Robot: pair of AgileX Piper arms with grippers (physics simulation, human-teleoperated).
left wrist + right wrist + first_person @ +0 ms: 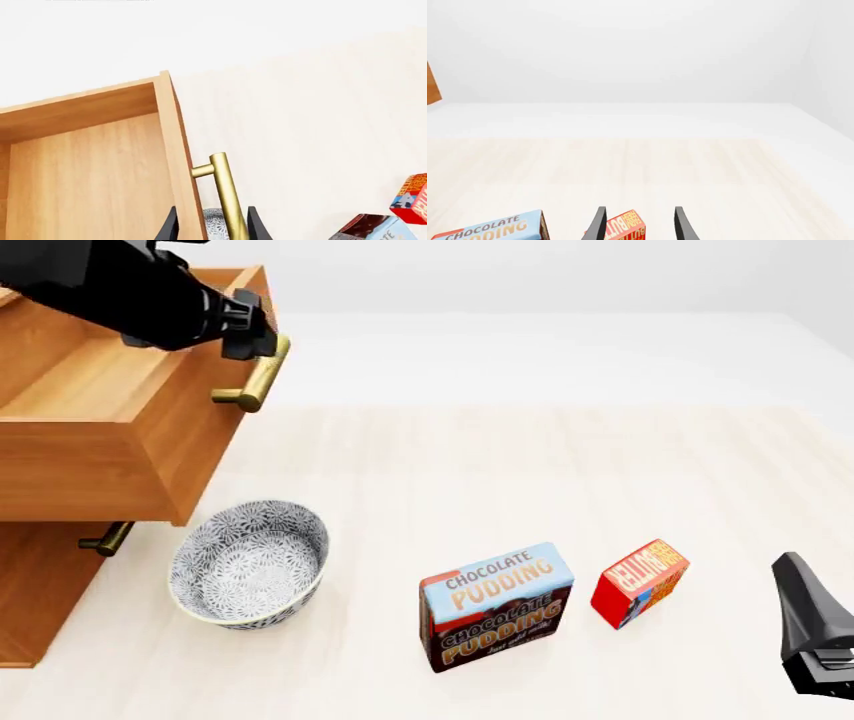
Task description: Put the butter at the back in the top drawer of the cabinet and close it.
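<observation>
The butter [641, 582] is a small red box standing on the table at the right, next to the pudding box. In the right wrist view the butter [624, 227] lies just ahead of my open right gripper [637, 212], off to the left, partly behind the left finger. That right gripper [798, 585] is at the table's near right edge. The top drawer [94, 440] of the cabinet [34, 590] is pulled out and its inside [87, 165] looks empty. My left gripper [254, 330] is at the brass handle [223, 190], open, with the fingers on either side of the bar.
A blue-and-brown Chocolate Pudding box [497, 605] stands left of the butter. A patterned bowl [251, 562] sits on the table below the open drawer's front. A lower drawer's handle [104, 538] shows under the top drawer.
</observation>
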